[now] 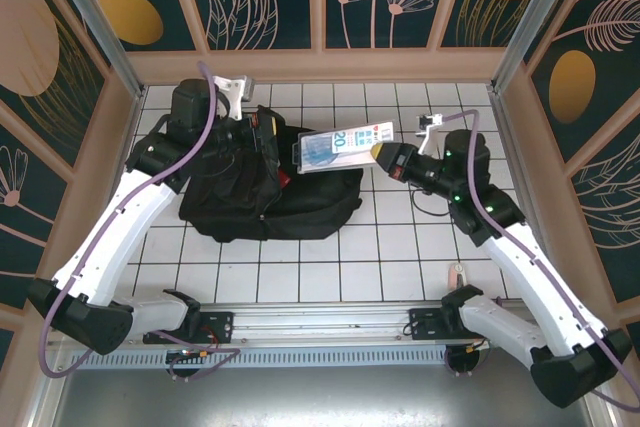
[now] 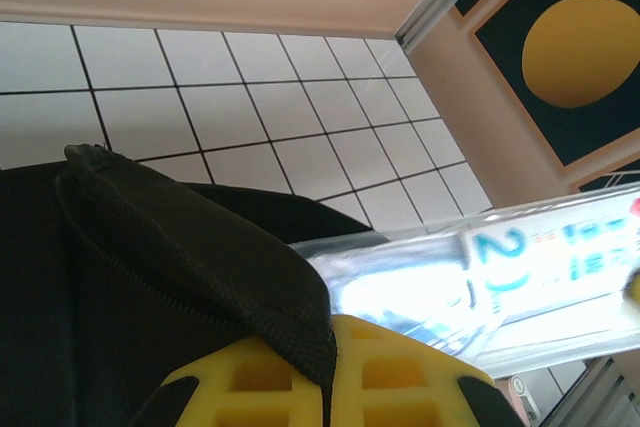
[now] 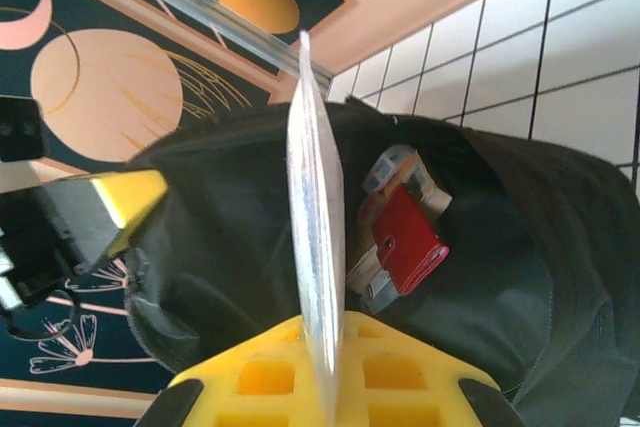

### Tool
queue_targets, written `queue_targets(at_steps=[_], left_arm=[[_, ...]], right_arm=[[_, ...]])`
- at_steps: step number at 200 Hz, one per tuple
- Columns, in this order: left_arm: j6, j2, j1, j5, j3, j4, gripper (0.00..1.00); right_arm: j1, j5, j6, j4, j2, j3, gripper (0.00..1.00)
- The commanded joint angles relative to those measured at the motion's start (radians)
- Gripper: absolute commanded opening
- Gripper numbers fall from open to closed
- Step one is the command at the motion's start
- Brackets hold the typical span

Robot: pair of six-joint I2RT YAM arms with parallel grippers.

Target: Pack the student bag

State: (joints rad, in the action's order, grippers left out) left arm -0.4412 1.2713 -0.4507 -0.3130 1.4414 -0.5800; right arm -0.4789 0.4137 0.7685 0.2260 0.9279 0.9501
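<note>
Right wrist cam shows a red case [image 3: 408, 242] inside the student bag [image 3: 540, 277]; right claw [image 3: 320, 362] clamps the clear pack [image 3: 315, 247], left claw [image 2: 330, 372] pinches bag rim, desk [image 1: 400, 247] open alongside.

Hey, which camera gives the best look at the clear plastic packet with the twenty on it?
Top external: the clear plastic packet faces that camera flat, its printed label legible, pinched by the right end effector. Left wrist shows a blurred part of it; right wrist sees it edge-on.
</note>
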Motion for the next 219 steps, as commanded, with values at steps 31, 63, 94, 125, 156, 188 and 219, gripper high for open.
queue_targets(at_steps=[31, 63, 94, 125, 156, 188, 219], left_arm=[[-0.028, 0.005, 0.004, -0.03, 0.132, 0.103, 0.0], [-0.055, 0.009, 0.005, -0.088, 0.111, 0.149, 0.0], [-0.082, 0.008, 0.005, -0.121, 0.075, 0.198, 0.0], [-0.092, 0.003, 0.004, -0.133, 0.052, 0.23, 0.0], [-0.087, 0.006, 0.004, -0.135, 0.031, 0.241, 0.0], [-0.102, 0.002, 0.004, -0.149, 0.004, 0.274, 0.0], [-0.1, 0.003, 0.004, -0.155, -0.003, 0.276, 0.0]], right_arm=[[-0.134, -0.078, 0.164, -0.158, 0.134, -0.011, 0.01], [-0.223, -0.184, 0.18, -0.108, 0.241, 0.067, 0.02], [-0.263, -0.239, 0.21, -0.136, 0.344, 0.121, 0.02], [-0.282, -0.218, 0.232, -0.158, 0.487, 0.201, 0.04], [-0.314, -0.164, 0.211, -0.139, 0.657, 0.342, 0.07], [-0.36, -0.164, 0.215, -0.125, 0.79, 0.418, 0.18], [-0.355, -0.149, 0.219, -0.116, 0.841, 0.429, 0.48]])
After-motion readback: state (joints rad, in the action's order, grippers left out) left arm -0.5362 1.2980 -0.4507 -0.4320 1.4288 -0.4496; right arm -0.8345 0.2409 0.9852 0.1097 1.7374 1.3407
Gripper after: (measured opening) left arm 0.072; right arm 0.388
